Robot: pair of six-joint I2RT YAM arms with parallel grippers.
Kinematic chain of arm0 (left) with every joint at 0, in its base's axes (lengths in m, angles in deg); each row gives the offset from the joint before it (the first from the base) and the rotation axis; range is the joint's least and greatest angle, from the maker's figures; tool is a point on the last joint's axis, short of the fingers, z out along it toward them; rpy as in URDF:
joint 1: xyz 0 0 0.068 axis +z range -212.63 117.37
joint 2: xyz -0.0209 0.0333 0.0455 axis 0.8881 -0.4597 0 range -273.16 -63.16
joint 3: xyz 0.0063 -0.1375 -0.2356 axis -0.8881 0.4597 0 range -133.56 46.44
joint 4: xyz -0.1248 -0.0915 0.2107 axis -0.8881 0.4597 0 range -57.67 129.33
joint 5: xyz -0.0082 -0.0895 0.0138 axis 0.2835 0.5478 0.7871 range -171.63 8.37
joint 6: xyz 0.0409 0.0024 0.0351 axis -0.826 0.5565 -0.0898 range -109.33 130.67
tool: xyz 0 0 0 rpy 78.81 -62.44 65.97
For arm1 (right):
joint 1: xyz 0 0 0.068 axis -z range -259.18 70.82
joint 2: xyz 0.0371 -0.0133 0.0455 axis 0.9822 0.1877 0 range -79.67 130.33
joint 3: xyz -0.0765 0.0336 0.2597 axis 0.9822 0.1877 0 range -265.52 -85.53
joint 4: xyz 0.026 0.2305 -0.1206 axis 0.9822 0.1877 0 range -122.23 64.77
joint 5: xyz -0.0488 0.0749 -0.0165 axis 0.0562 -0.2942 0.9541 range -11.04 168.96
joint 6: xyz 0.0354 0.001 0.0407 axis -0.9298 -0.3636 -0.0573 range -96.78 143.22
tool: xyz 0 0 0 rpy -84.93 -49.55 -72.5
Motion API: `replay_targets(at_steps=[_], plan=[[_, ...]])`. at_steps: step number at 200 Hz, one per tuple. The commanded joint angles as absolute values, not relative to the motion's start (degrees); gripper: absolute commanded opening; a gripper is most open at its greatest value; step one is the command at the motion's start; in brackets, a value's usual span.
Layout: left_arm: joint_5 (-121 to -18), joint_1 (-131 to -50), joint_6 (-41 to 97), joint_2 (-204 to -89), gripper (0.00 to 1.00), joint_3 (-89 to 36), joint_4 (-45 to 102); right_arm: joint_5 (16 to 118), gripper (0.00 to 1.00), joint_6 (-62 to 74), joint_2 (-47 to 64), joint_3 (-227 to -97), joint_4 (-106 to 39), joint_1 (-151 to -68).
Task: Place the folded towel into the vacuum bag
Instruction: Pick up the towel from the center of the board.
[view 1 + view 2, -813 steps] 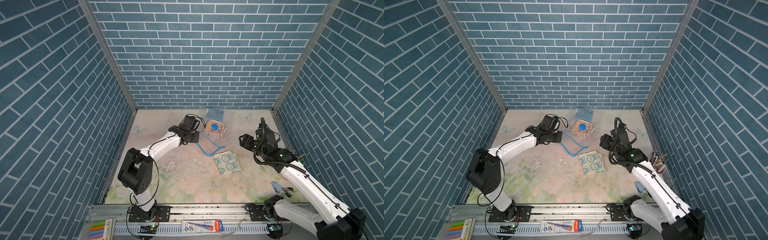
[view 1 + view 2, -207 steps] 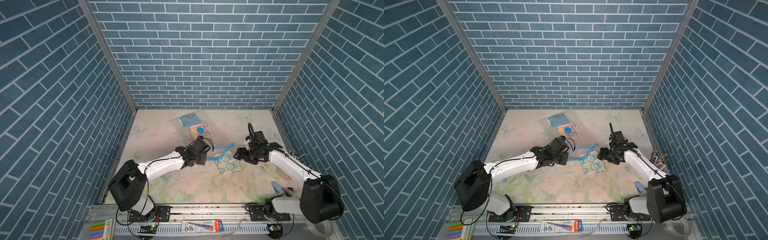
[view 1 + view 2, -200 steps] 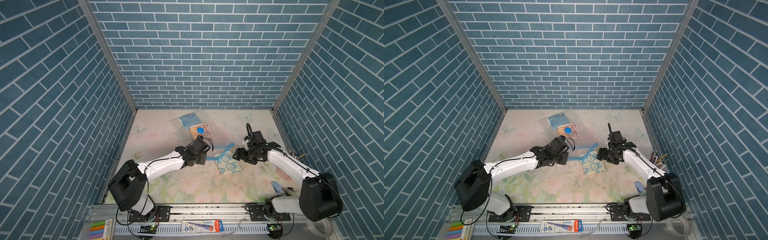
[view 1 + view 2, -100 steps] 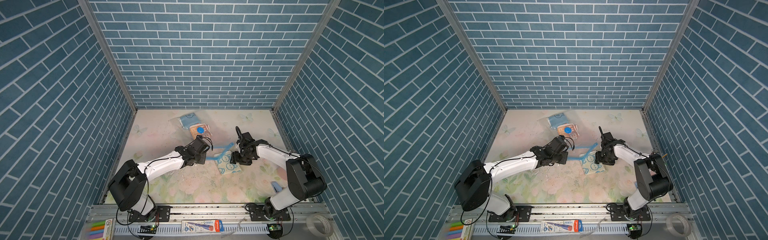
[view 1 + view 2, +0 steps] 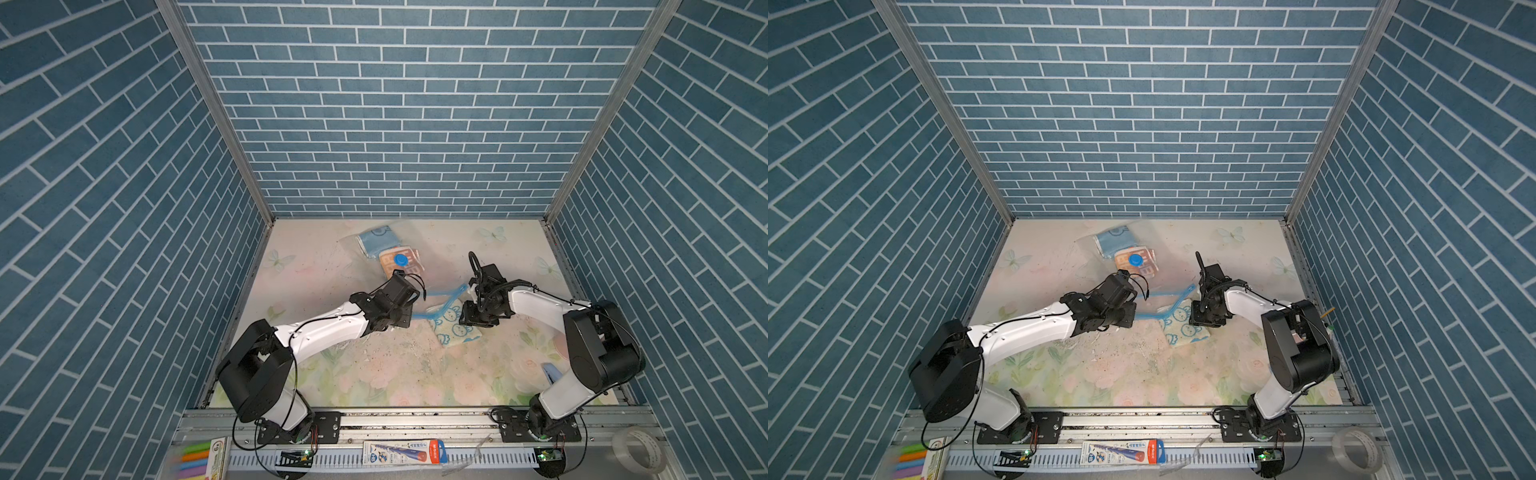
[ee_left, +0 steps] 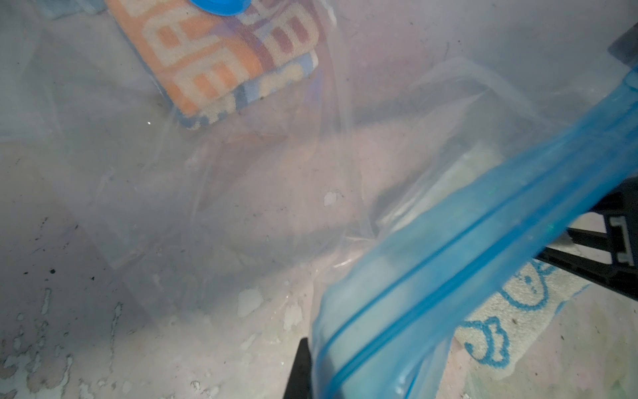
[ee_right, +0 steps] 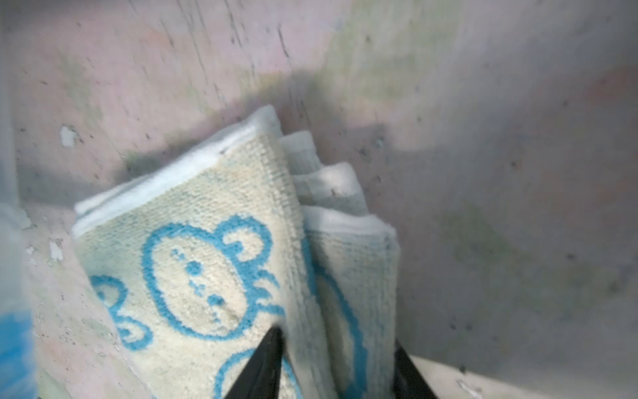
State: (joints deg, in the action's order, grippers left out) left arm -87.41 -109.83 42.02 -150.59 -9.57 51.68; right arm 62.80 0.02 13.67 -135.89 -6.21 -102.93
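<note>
Left end effector (image 5: 409, 311) grips the vacuum bag (image 6: 241, 172) by its blue zip strip (image 6: 466, 248), while at its 3 o'clock the right end effector (image 5: 464, 320) pinches the folded towel (image 7: 207, 269).

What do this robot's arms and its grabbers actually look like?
The left arm and right arm have smooth white shells linked by bulky, rounded black joints. Thin black cables loop alongside them. Each arm ends in boxy black hardware with slim, pointed black fingers. I can see no lettering or logos on them.
</note>
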Motion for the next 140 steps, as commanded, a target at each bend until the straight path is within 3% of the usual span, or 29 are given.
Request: replay_targets(at_steps=[1, 57, 140], plan=[[-88.58, -109.55, 42.33, -150.29, 0.0, -10.17, 51.3, 59.95, 0.37, -1.38, 15.32, -133.05, -8.18, -103.24], [-89.07, -109.52, 42.33, -149.75, 0.0, -10.26, 51.49, 56.28, 0.12, -2.73, 7.58, -130.39, -7.54, -100.77], [-85.91, -110.48, 40.21, -150.2, 0.0, -10.36, 48.42, 50.01, 0.06, -9.09, -17.69, -128.36, -0.06, -92.44]])
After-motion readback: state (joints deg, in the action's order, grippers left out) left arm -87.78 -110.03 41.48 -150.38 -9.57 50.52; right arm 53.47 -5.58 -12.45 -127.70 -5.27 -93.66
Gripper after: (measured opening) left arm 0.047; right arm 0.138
